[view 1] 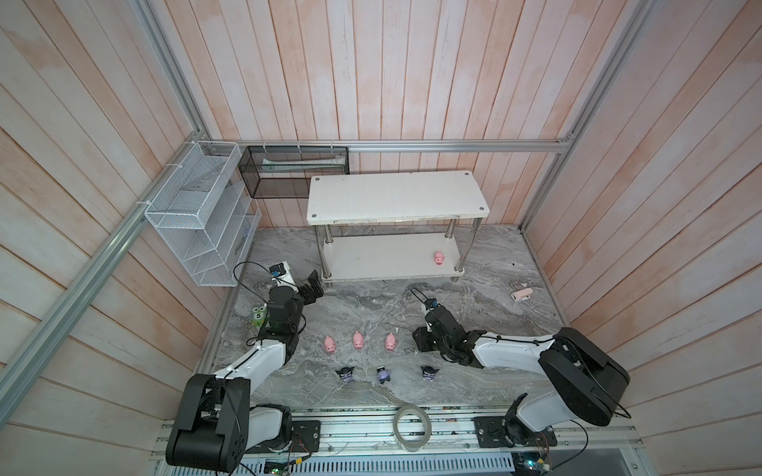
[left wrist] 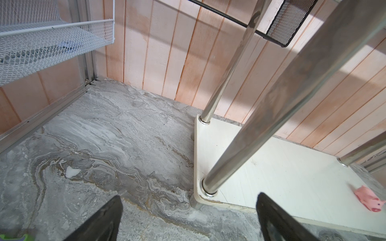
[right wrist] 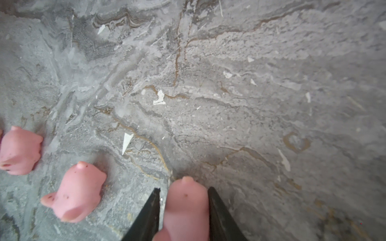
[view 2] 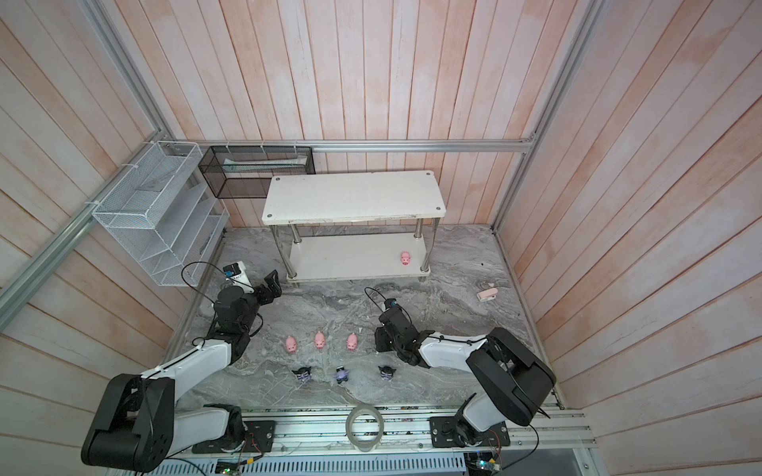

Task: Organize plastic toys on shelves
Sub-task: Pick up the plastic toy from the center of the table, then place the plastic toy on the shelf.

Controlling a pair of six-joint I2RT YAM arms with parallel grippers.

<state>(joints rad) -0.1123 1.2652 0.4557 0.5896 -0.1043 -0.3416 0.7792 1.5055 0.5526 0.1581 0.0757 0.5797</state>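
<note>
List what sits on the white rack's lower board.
One pink pig near the lower board's right end. From above, the top board covers its rear strip; anything there cannot be seen.

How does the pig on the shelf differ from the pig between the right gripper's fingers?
The shelf pig rests on the rack's lower board; the gripper pig is on the marble tabletop. The shelf pig stands alone, untouched; the gripper pig sits between the fingers of the right gripper, beside other pigs. Both are small and pink.
</note>
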